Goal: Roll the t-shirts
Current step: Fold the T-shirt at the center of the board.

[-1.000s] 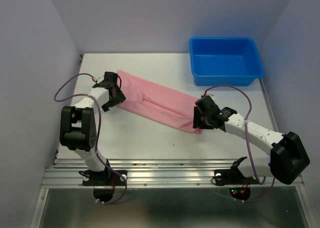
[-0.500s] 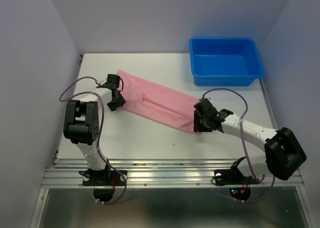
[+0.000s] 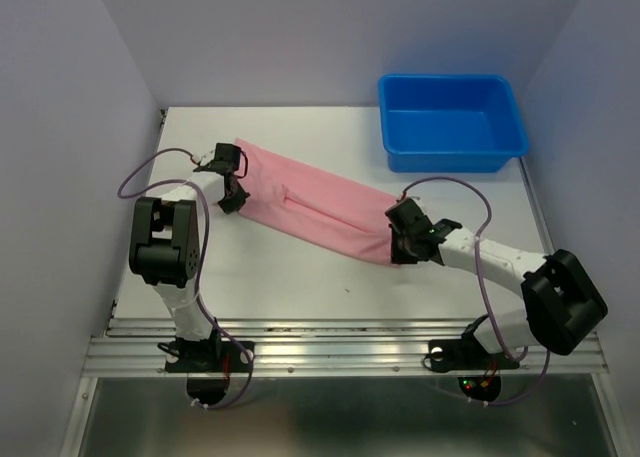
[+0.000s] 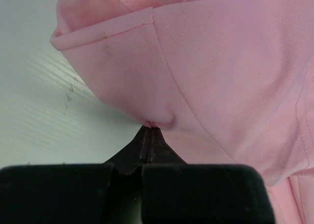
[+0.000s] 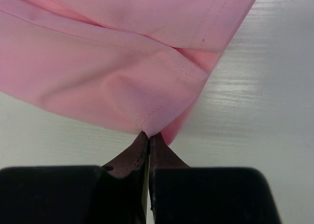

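At the left gripper [image 4: 149, 129] tips, the jaws were clamped flat together on a small pucker of the t-shirt [image 3: 318, 207]. The pinch sat on a folded edge of the cloth. The rest of the pink fabric spread ahead of the fingers and off to their right in the wrist view. White table [image 3: 280, 272] showed ahead-left of the tips. A stitched seam ran diagonally across the fabric just ahead of the pinch.

Right gripper [image 5: 147, 136] was likewise clenched, fingers pressed together with a hemmed corner of the t-shirt caught at the very tips. Cloth fanned out ahead and to the left of it in layers, with a stitched hem running up to the right. Table surface showed to the right of the tips and under the fabric edge on the left.

From the top camera I saw the t-shirt lying as a long folded band on the table, stretched diagonally between the two grippers, one end at each. Blue bin [image 3: 450, 160] stood beyond the right gripper, only slightly apart from it and from the t-shirt. I couldn't tell from any view how many layers each pinch held.
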### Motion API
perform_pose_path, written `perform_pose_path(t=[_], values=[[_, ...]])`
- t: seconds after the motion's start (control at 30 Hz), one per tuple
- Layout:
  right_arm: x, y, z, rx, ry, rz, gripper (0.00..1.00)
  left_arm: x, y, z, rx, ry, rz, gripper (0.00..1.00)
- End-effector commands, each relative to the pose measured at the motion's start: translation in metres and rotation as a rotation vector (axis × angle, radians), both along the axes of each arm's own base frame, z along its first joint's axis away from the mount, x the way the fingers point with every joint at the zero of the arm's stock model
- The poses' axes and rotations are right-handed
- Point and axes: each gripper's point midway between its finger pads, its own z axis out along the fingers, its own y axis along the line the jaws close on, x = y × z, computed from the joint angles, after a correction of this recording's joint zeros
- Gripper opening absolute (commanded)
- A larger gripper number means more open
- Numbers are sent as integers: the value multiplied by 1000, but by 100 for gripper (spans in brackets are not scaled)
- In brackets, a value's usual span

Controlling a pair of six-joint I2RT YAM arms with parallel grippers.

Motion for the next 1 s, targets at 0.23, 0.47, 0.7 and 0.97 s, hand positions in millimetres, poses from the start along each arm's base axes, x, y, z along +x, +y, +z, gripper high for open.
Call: perform_pose_path(t=[0.23, 0.47, 0.7, 0.97], values=[[-12, 0, 19, 64, -32, 23, 1, 11, 8, 18, 49, -31, 16, 0], [-25, -8, 0, 23, 63, -49, 38, 8, 4, 18, 31, -36, -10, 0], [-17, -28, 18, -73, 27, -129, 51, 7, 1, 35, 39, -47, -55, 36], [35, -5, 71, -27, -146, -132, 40, 5, 15, 68, 130, -72, -52, 59]])
